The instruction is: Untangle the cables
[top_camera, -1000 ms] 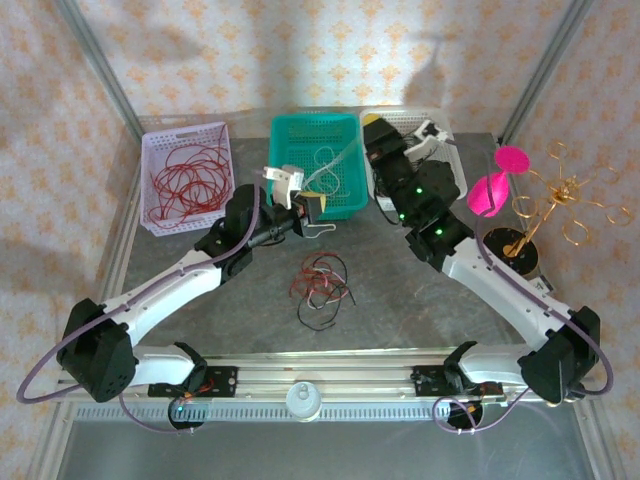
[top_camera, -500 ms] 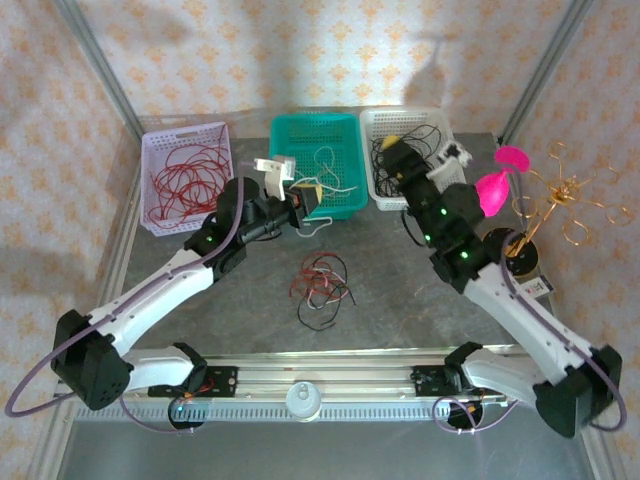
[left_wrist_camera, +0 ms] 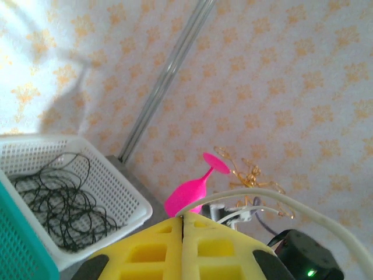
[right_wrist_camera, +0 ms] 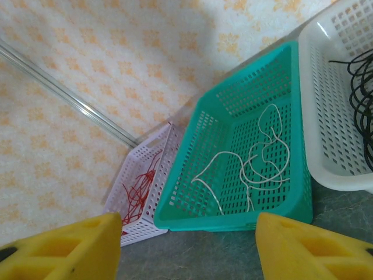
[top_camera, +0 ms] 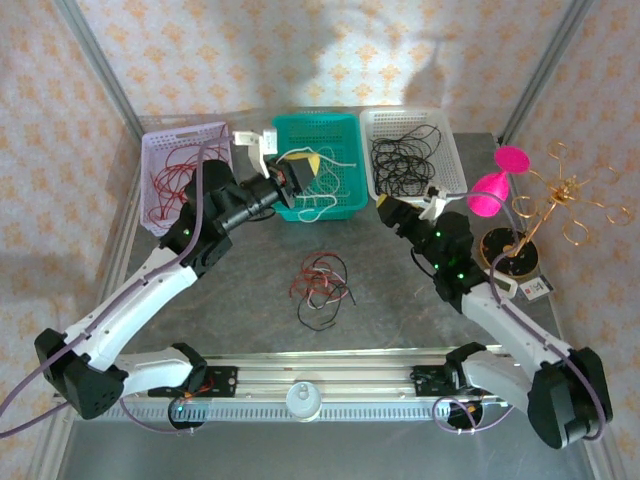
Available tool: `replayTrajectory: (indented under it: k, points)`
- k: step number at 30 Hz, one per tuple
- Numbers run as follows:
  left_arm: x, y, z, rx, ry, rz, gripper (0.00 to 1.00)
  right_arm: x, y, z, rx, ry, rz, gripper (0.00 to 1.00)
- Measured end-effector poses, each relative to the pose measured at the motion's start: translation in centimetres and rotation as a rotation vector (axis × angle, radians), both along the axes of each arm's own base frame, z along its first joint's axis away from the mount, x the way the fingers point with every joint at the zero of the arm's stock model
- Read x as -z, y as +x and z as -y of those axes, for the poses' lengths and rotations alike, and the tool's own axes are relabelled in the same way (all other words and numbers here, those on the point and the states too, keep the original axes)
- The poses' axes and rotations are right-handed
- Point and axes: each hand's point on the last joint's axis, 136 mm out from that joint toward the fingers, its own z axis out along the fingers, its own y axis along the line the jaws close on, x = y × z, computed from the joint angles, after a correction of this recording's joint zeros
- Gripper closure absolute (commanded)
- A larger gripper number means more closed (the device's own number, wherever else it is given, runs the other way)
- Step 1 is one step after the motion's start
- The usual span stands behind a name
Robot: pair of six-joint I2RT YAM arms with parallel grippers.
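Light, limp cables [top_camera: 322, 285] lay short of both grippers; an outer loop seemed the best hold. The left gripper [left_wrist_camera: 182, 220] clamped a white wire [left_wrist_camera: 256, 195]; the right gripper [right_wrist_camera: 189, 239] stood wide.

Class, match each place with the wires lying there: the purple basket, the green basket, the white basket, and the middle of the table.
Places
1 purple basket
2 green basket
3 white basket
4 table, middle

Wires
A black wires
B mixed-colour tangle
C white wires
D red wires

Pairs: 1-D, 2-C, 3-A, 4-B
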Motion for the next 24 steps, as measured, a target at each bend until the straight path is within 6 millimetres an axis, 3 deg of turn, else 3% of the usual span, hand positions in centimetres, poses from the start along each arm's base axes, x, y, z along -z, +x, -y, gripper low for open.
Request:
replayTrajectory:
  k: [4,6,11,16,21,24]
  points:
    - [-1.7,2.2,0.0,-0.040,0.000,0.024,1.00,1.1,0.2,0.4,0.026,-0.003,-0.041,0.37]
    - [-1.9,4.2,-0.1,-0.074,0.008,0.023,1.00,1.6,0.1,0.8,0.046,-0.005,-0.057,0.37]
    - [0.4,11.2,-0.7,-0.195,0.049,-0.031,1.00,3.7,-1.5,1.7,0.064,-0.023,-0.113,0.37]
    - [6.4,18.8,-1.4,-0.299,0.106,-0.135,1.00,6.8,-3.4,2.4,0.066,-0.052,-0.189,0.39]
    - [15.2,25.3,-1.7,-0.371,0.182,-0.268,1.00,8.6,-4.6,2.9,0.064,-0.092,-0.253,0.42]
    - [21.2,27.5,-1.3,-0.387,0.231,-0.358,1.00,9.9,-5.0,3.0,0.053,-0.131,-0.294,0.46]
